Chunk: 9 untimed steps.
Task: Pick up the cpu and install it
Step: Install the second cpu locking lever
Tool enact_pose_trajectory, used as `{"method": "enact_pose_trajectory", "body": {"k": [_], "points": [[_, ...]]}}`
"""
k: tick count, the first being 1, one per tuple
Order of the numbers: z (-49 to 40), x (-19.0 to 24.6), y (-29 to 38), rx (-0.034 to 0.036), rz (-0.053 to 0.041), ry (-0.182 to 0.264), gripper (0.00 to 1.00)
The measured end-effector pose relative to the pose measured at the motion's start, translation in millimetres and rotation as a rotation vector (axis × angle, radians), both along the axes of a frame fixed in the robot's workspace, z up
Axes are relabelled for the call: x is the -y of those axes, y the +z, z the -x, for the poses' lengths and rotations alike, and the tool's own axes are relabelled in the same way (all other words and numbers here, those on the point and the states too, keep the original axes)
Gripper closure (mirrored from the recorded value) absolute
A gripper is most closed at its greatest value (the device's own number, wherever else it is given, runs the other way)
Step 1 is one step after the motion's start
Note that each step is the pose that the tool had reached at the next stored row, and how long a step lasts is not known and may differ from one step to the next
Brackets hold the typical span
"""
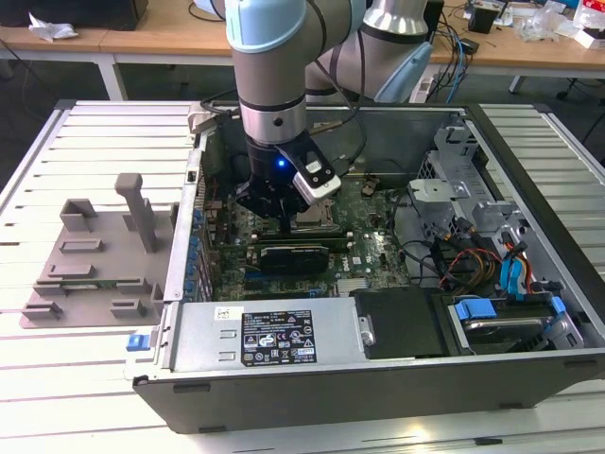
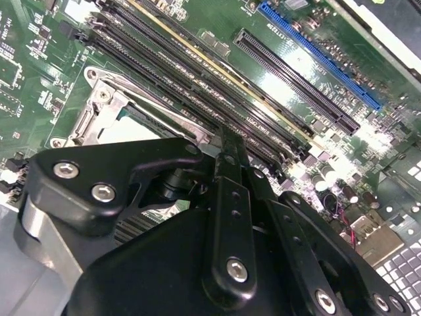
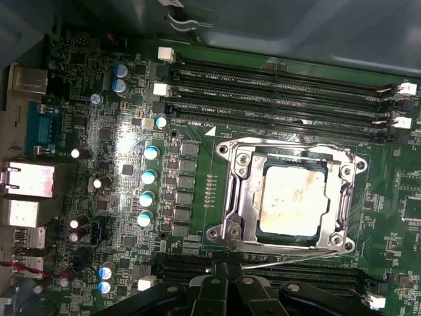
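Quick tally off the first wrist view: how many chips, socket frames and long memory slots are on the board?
cpu: 1
socket frame: 1
memory slots: 8
Total: 10

a robotics lab or workshop: an open computer case lies on a slatted metal table, with cable-strewn wooden desks behind and a grey fixture tray alongside.
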<state>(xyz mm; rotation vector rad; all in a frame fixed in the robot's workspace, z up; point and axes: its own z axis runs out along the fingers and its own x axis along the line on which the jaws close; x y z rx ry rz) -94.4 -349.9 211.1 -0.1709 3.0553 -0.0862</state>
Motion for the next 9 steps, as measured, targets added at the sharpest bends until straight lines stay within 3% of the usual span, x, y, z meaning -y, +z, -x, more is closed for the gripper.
{"method": "enact_pose_trajectory", "body": {"k": [4, 7, 9], "points": [[0.0, 0.0, -0.1, 0.0002, -0.0017, 0.000, 0.89], [0.0, 2.3, 0.0, 0.0003, -0.0233, 0.000, 0.89], [0.0, 7.1, 0.0, 0.0003, -0.0386, 0.000, 0.89]]}}
